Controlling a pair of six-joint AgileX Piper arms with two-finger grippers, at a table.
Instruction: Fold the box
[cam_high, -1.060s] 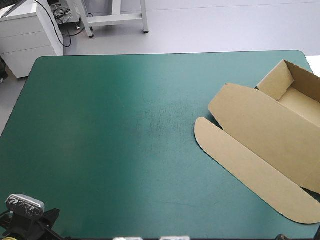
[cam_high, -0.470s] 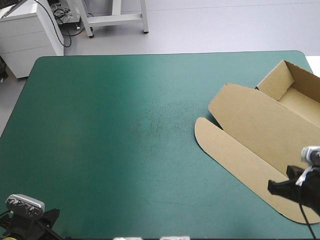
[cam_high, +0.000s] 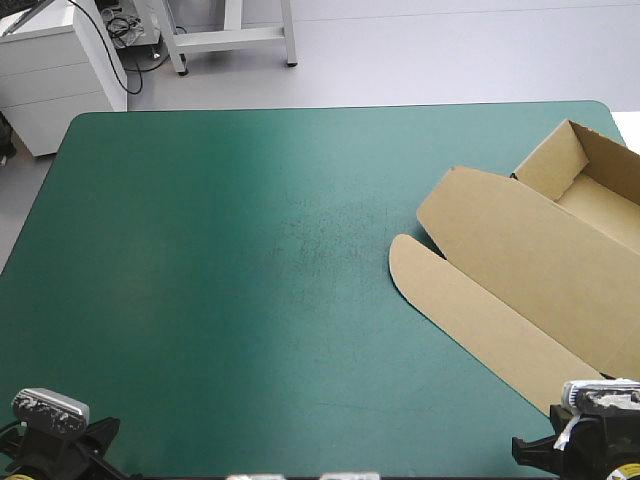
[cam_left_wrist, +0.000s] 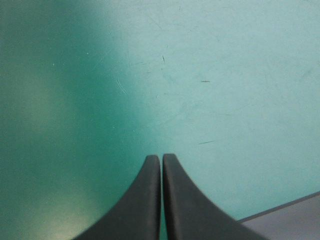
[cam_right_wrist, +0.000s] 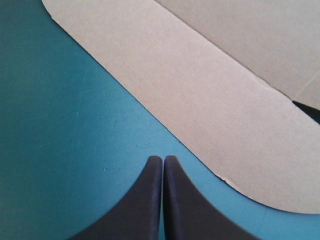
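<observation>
while the left gripper (cam_left_wrist: 161, 159) and right gripper (cam_right_wrist: 163, 160), each a pair of broad black fins, are clenched to a point on nothing, the brown cardboard box (cam_high: 530, 250) lies along the right edge of the teal-green table cover (cam_high: 230, 250), walls raised toward the far right corner, its rounded flap (cam_right_wrist: 200, 110) flat. the left hangs over bare cover by the near left corner; the right is just beside the flap's rim. i'd worry closed fingers only shove, skating the light board off that edge.

Your left tool (cam_left_wrist: 161, 159) and right tool (cam_right_wrist: 163, 160) each show 2 smooth black fins, broad-based, tapering to rounded tips.
</observation>
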